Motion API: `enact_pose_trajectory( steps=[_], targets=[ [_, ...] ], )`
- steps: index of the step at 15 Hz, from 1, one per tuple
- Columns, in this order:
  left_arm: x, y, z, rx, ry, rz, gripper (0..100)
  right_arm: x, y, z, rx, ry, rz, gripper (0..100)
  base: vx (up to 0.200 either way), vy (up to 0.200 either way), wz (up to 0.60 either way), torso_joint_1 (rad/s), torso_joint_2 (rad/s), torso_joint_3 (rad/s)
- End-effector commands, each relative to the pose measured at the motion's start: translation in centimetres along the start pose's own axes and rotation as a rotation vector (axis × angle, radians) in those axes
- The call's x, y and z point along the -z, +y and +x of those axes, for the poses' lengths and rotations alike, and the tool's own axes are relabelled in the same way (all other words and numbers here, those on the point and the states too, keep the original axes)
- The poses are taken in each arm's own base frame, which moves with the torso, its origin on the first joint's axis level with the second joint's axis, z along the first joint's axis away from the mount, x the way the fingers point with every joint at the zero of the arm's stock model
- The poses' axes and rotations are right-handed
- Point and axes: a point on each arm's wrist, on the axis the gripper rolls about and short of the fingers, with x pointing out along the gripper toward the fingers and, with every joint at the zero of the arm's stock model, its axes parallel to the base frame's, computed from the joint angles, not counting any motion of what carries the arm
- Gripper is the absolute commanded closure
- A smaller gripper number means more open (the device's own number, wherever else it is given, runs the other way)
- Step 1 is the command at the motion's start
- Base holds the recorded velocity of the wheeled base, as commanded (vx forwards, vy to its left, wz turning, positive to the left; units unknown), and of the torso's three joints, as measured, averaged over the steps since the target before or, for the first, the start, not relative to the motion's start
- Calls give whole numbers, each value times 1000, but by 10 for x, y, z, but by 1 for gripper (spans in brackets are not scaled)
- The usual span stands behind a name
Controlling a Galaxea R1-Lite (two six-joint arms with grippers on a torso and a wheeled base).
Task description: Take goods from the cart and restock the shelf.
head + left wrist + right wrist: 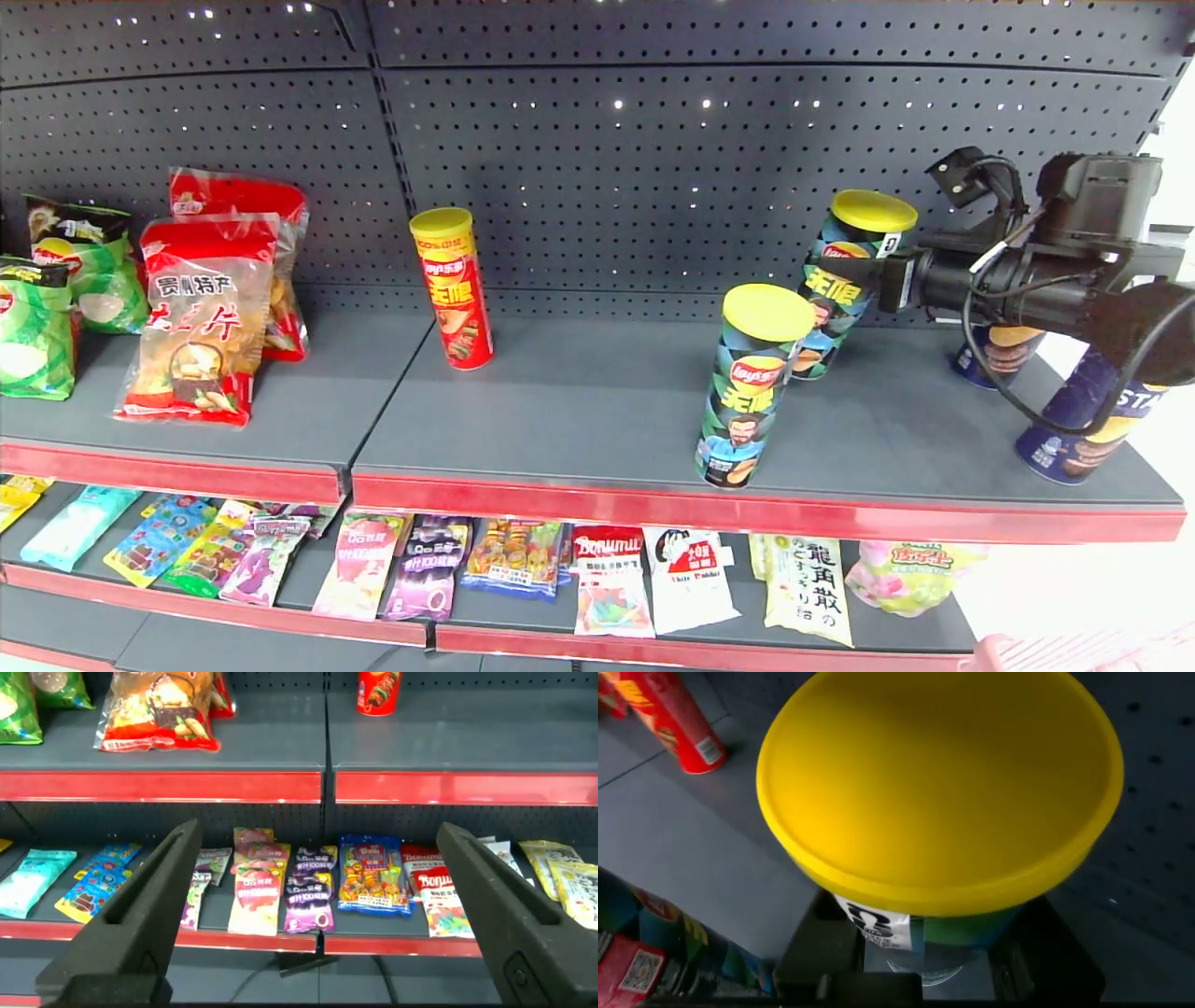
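Shelf: a dark grey metal shelf (579, 411) with a red front edge carries the snack goods.
Back panel: a dark grey perforated metal back panel (653, 168) rises behind the shelf.
Lower shelf: a second grey lower shelf (402, 945) with a red front edge sits beneath the first.
Right arm: the black right arm (1046, 271) lies above the shelf's right end, pointing toward the middle.
Left gripper: the left gripper (318, 831) faces the lower shelf. Its two black fingers (140, 915) are spread wide apart with nothing between them.
Red bags: two clear and red snack bags (201, 317) lean near the shelf's left end, one behind the other.
Green bags: green and white crisp bags (37, 327) stand at the far left end, beside the red bags.
Blue cans: two dark blue chip cans (1074, 420) stand at the right end, partly hidden by the right arm.
Held can: the rear teal chip can (873, 210), a cardboard tube with a yellow plastic lid, is near the back edge, right of centre. It is clamped in the right gripper (840, 271) just below the lid. Whether its base touches the shelf cannot be told.
Front can: the front teal chip can (752, 392), with the same yellow lid, stands upright close to the front edge, near the held can but apart from it.
Red can: a red chip can (455, 289) with a yellow lid stands alone, left of centre and toward the back.
Packets: small colourful sweet packets (607, 579) lie in a row along the lower shelf's front edge.
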Motion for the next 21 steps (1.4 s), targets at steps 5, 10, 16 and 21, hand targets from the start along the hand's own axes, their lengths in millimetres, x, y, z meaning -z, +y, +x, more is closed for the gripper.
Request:
enact_pose_trajectory(
  steps=[5,10,16,21],
  targets=[
    [0,0,0,0,1,0,0,9,-6,33,-79,9,-28,100,0,0,0,0,0,0],
    [0,0,0,0,1,0,0,11,2,50,-118,8,-34,100,0,0,0,0,0,0],
    [0,0,0,0,1,0,0,15,5,55,-128,19,-37,100,0,0,0,0,0,0],
    [0,0,0,0,1,0,0,19,3,58,-128,28,-45,100,0,0,0,0,0,0]
  ],
)
